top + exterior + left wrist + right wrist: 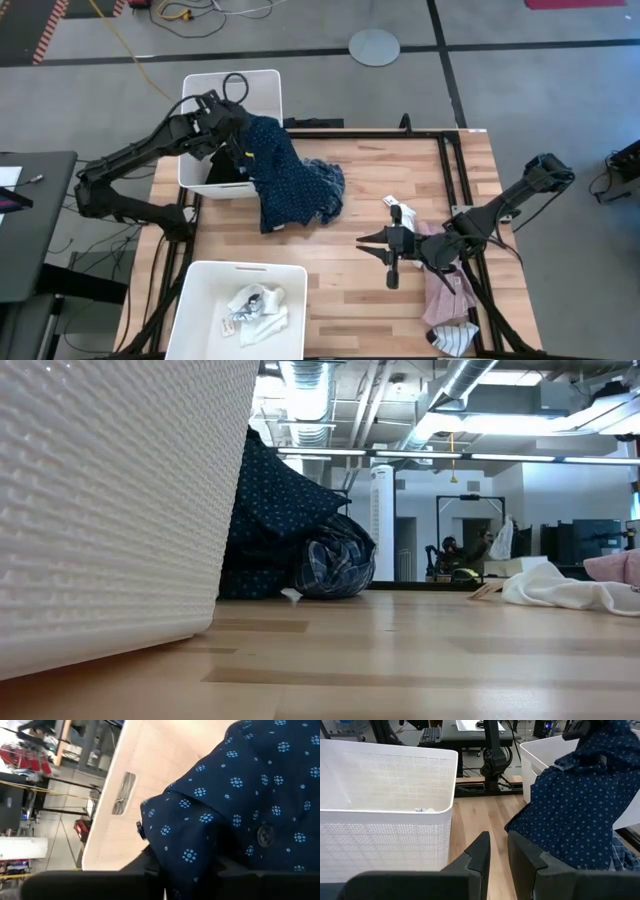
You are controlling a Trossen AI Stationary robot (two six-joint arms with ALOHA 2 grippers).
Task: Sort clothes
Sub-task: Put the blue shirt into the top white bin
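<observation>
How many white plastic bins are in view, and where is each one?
2. One bin stands at the table's far left corner, with the navy dotted shirt draped over its rim. The other bin stands at the near left edge.

Both arms were matte black, built of slim jointed links with boxy housings. A black cable looped above the left gripper at upper left. The right gripper, at lower centre, showed two flat, angular black fingers.

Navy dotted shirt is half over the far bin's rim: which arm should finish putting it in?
Left. The left gripper is already at the navy dotted shirt over the far bin; the right gripper hovers near the pink shirt, well away.
</observation>
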